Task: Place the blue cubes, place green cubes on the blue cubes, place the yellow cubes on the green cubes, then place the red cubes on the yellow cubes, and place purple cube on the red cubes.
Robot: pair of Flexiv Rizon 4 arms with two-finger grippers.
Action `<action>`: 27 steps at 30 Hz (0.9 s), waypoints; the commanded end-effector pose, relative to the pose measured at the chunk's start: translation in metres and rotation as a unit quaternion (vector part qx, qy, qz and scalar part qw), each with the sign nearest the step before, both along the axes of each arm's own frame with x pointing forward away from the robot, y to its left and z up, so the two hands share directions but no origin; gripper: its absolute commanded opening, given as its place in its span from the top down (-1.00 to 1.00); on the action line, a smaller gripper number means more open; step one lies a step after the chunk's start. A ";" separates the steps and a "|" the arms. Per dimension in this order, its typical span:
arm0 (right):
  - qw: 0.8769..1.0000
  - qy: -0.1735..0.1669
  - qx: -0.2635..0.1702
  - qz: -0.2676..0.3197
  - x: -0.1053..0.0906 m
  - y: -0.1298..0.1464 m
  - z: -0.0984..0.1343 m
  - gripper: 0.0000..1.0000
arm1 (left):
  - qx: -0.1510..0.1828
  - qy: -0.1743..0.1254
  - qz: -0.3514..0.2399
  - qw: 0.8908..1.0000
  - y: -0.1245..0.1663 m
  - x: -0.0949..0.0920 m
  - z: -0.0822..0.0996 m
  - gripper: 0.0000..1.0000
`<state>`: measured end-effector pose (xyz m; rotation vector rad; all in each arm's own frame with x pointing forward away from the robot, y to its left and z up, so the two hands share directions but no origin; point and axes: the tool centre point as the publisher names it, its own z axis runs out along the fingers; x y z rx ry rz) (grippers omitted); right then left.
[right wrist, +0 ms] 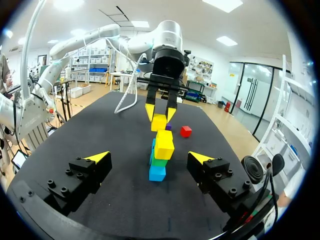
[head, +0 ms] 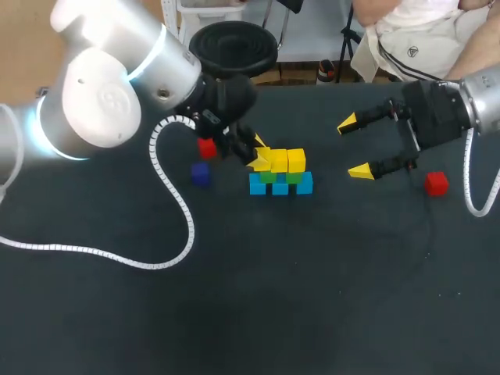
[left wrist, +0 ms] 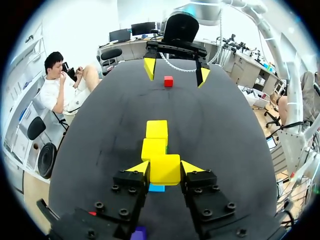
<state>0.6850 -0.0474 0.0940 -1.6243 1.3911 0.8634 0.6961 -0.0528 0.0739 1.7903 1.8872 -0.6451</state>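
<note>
Cube stack (head: pixel 280 173) stands at the middle of the dark worktop (head: pixel 234 312). I judge the build a little past halfway.

Left arm (head: pixel 101 94) comes in from the far left. Its claw (left wrist: pixel 165 168) is clamped on a yellow cube (right wrist: pixel 159 121), one finger on each side. It holds the cube at the left end of the stack's top row. I cannot tell whether that cube rests on the green layer or hangs just above it.

Right arm (head: pixel 476 101) comes in from the far right. Its claw (head: pixel 355 148) stands wide open and holds nothing. It is to the right of the stack, apart from it.

The stack has a blue row (head: pixel 280 187) on the worktop, so that step looks done. Green cubes (head: pixel 268 177) sit on the blue, which also looks done. Two yellow cubes (head: pixel 287 160) already lie on the green, just right of the held one. Once the held cube is let go, the yellow layer should be finished.

The red and purple layers have not been started. One red cube (head: pixel 206 147) lies loose just left of the left claw. A second red cube (head: pixel 436 183) lies at the right, near the right claw. The purple cube (head: pixel 201 173) lies left of the stack, nearer than the first red. All three are on the worktop, untouched.
</note>
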 end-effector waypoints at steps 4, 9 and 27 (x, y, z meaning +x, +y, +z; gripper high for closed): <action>1.000 0.000 0.000 0.000 0.000 0.000 0.000 -1.00 | 0.000 0.001 -0.002 1.000 -0.002 0.001 -0.001 1.00; 1.000 0.000 0.000 0.000 0.000 0.000 0.000 -1.00 | -0.001 0.003 -0.003 1.000 -0.004 0.000 -0.003 1.00; 1.000 0.000 0.000 0.000 0.000 0.000 0.000 -1.00 | 0.003 0.001 0.007 1.000 0.002 0.005 -0.006 1.00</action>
